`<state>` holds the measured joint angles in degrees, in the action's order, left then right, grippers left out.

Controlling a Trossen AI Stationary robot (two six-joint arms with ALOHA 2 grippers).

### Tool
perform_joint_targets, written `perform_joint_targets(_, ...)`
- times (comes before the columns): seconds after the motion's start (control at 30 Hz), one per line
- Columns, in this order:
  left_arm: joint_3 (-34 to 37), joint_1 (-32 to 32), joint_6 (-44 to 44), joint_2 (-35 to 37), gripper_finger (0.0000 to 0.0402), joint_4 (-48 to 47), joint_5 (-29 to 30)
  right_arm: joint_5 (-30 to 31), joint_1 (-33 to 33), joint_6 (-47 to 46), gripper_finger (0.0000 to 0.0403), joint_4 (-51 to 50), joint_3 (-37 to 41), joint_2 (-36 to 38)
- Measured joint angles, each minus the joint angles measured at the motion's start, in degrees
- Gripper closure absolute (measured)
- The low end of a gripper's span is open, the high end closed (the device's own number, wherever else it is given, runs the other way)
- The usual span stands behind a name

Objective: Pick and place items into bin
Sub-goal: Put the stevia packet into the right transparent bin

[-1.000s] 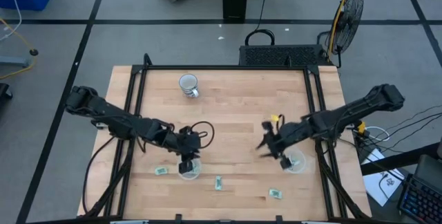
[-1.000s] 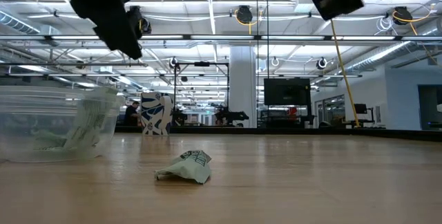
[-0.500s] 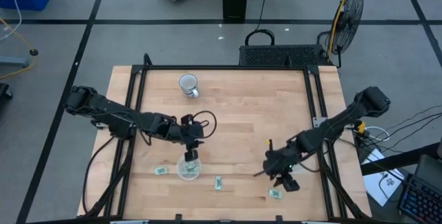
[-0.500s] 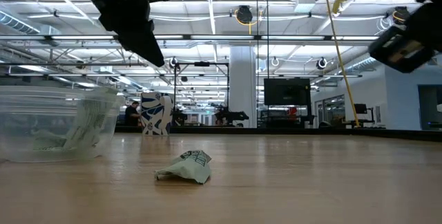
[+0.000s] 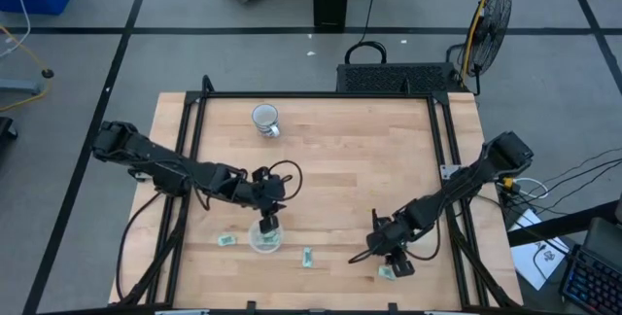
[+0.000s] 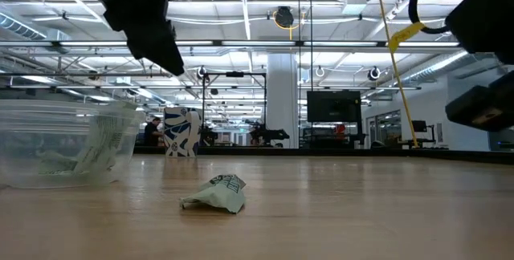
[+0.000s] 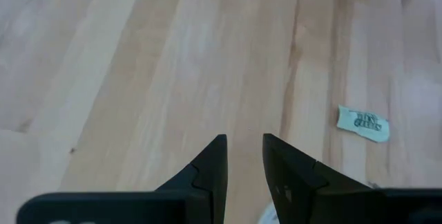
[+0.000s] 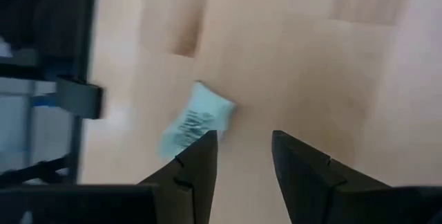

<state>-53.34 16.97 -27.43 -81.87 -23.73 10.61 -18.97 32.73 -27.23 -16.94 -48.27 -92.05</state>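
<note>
Small pale-green wrapped pieces lie flat on the wooden table: one (image 5: 225,241) left of a clear cup (image 5: 264,238), one (image 5: 307,257) right of it, and one (image 5: 389,272) near the right front. In the low view the cup (image 6: 64,144) holds several pieces, and one piece (image 6: 215,194) lies in front. My left gripper (image 5: 268,218) hovers at the cup's far rim, narrowly open and empty (image 7: 242,141). My right gripper (image 5: 382,254) is open above the right-front piece (image 8: 197,120), which lies just outside one finger (image 8: 200,158).
A white-and-grey mug (image 5: 265,121) stands near the table's far edge, left of centre. Black frame rails (image 5: 442,150) run along the table's sides. Bare wood lies between the two arms in the middle of the table (image 5: 340,179).
My right gripper has swung from the right side of the table toward the near edge and come down over the right-front piece. My left gripper has stayed by the cup, shifting only slightly toward the far edge. No piece on the table has moved.
</note>
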Motion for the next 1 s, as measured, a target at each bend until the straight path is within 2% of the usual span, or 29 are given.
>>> perform_joint_targets(0.2, 0.0, 0.4, 0.0, 0.0, 0.0304, 0.0, 0.0, -2.0, 0.0, 0.1, 0.0273, 5.5, 0.0, 0.0)
perform_joint_targets(0.57, 0.0, 0.4, -0.6, 0.0, 0.0304, 0.4, 0.0, -2.7, 0.4, 1.1, 0.0273, 7.5, -0.1, -5.4)
perform_joint_targets(0.8, 0.0, 0.5, -1.6, 0.0, 0.0304, 0.4, 0.0, -3.8, 0.4, 2.6, 0.0274, 8.2, -0.1, -5.9)
perform_joint_targets(1.0, 0.0, 0.5, -1.6, 0.0, 0.0304, 0.4, 0.0, -3.6, 0.4, 2.5, 0.0308, 8.0, -0.1, -6.0)
